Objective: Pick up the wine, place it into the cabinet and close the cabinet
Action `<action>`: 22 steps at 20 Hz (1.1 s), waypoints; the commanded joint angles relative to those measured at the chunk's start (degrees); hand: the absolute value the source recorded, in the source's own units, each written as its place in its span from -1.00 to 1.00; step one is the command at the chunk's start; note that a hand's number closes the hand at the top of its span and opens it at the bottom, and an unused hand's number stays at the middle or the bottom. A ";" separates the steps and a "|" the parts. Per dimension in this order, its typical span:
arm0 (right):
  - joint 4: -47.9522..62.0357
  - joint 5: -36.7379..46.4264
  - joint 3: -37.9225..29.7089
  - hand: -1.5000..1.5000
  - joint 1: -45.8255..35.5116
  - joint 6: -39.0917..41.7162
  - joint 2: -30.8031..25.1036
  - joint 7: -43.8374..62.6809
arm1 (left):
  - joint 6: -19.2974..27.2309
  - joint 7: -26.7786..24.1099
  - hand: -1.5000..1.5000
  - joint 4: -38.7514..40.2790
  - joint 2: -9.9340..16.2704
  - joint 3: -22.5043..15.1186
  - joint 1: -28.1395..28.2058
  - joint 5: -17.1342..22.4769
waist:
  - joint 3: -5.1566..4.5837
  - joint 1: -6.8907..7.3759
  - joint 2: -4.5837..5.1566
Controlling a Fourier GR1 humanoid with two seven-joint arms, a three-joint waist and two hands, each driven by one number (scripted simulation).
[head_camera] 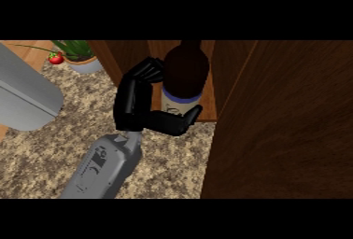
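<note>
At upper centre, the wine bottle (184,77) is held at the opening of the open cabinet (228,84); the hand (141,100) has its fingers (148,70) curled round it. Withdrawing carelessly could topple the bottle.

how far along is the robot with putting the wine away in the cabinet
Done: the wine bottle is picked up and held at the cabinet opening. In hand: the hand curls round it, thumb at the label. Left: set it down further inside, release it and close the open door.
</note>
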 commanded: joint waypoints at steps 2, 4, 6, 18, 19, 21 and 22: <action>-5.19 -7.84 -5.07 -1.00 0.84 0.60 -0.98 3.71 | 6.97 1.15 1.00 5.26 -0.17 -1.42 -7.62 -0.44 | 0.03 -0.54 0.05; -8.40 -6.95 -2.99 -1.00 4.99 1.46 0.26 2.06 | 5.38 -1.71 1.00 8.74 -0.17 0.33 -7.53 -0.32 | 0.03 -0.67 0.12; -4.78 -5.47 -2.35 -1.00 3.26 1.36 0.51 0.49 | 4.23 -2.47 1.00 11.47 -0.17 2.22 -9.69 1.34 | -0.01 -0.25 0.17; 0.92 -4.73 -2.06 -1.00 -0.80 2.08 0.29 -0.56 | 6.61 -10.95 1.00 24.80 -0.17 -1.12 -14.57 -1.91 | -0.03 -0.19 0.23; -4.02 -3.33 -0.08 -1.00 1.81 0.54 1.62 1.75 | 3.96 -13.78 1.00 26.34 -0.17 0.95 -13.05 -1.45 | -0.04 -0.35 0.21; -4.35 -4.66 -1.62 -1.00 0.01 -0.05 0.85 3.73 | 4.23 -14.43 1.00 27.45 -0.17 0.94 -12.98 -1.19 | -0.04 -0.41 0.16; -2.32 -4.17 -1.62 -1.00 2.26 1.77 1.38 -0.83 | 7.67 -16.08 1.00 27.69 -0.17 -3.62 -11.72 1.56 | -0.02 -0.51 0.25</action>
